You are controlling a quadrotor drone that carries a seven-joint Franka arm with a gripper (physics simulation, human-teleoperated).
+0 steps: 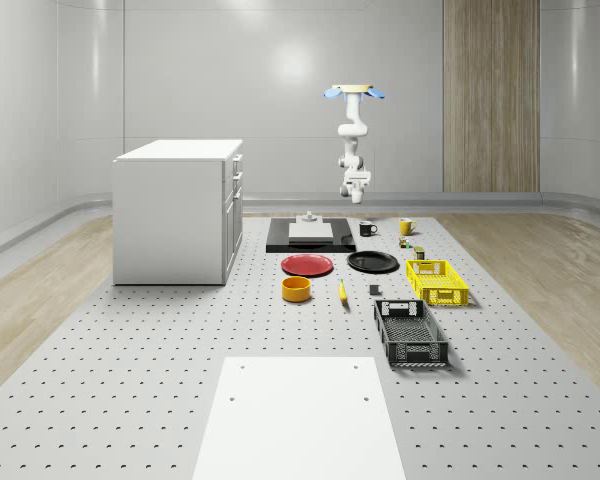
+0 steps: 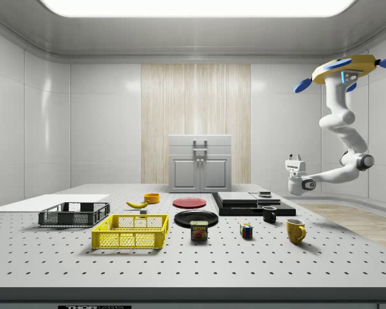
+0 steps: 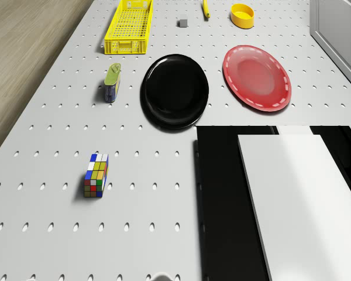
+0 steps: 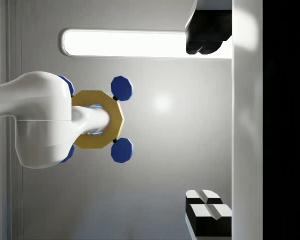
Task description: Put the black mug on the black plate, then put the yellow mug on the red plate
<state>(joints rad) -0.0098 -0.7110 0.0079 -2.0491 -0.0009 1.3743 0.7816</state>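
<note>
The drone hovers high in the air by the far end of the table, close to where the two mugs stand. The white arm hangs down from under it. It goes down, bends at an elbow low at the side view's right, and then reaches out flat toward the side view's left. At the end the gripper is turned up, so its fingers point at the ceiling and not at the table. In the wrist view the camera looks up at the drone's yellow body and blue blades. There the gripper has its two fingers spread wide apart, and it holds nothing. The gripper hangs in the air well above the mugs and touches neither. The black mug stands on the table just beside the black slab with the white board on it. The yellow mug stands on the table near the black mug. The black plate and the red plate lie side by side on the table, a bit apart from the mugs, with nothing on them.
</note>
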